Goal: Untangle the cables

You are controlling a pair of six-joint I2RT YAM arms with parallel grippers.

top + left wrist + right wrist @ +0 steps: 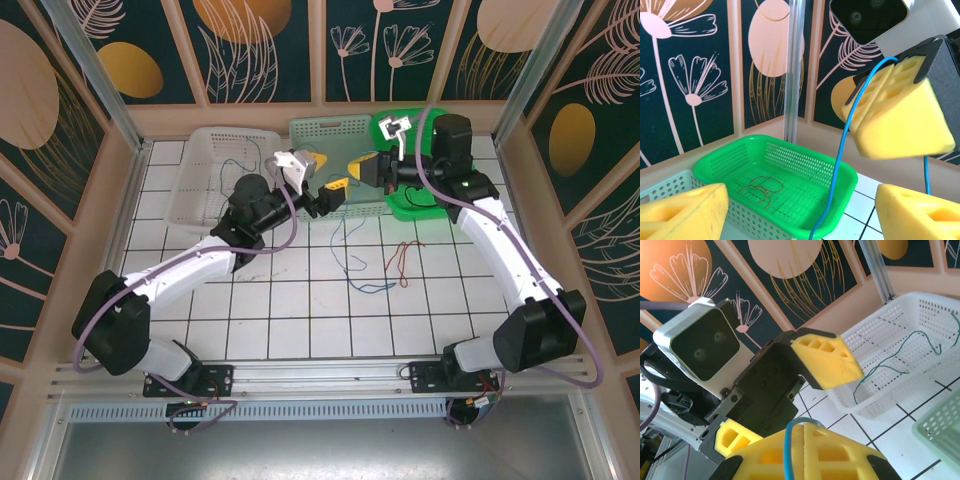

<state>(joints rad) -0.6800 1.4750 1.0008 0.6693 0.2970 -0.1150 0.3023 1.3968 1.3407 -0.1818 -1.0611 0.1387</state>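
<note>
My right gripper (358, 168) is shut on a blue cable (789, 445), which loops over its yellow fingertips and hangs down to the tiles (372, 288). In the left wrist view that blue cable (840, 155) drops from the right gripper (900, 115) in front of the green basket (840, 170). My left gripper (330, 172) faces it closely, open, its yellow fingers (685, 212) wide apart with the blue cable between them. A red cable (402, 258) lies on the tiles. A green cable (900, 355) sits in the white basket (920, 325). A brownish cable (760, 190) lies in the green basket.
The white basket (215, 170), a pale green basket (335, 130) and the green basket (420, 205) stand along the back of the tiled table. Patterned walls and a metal post (792, 70) close the back; both arms meet above the table's back half.
</note>
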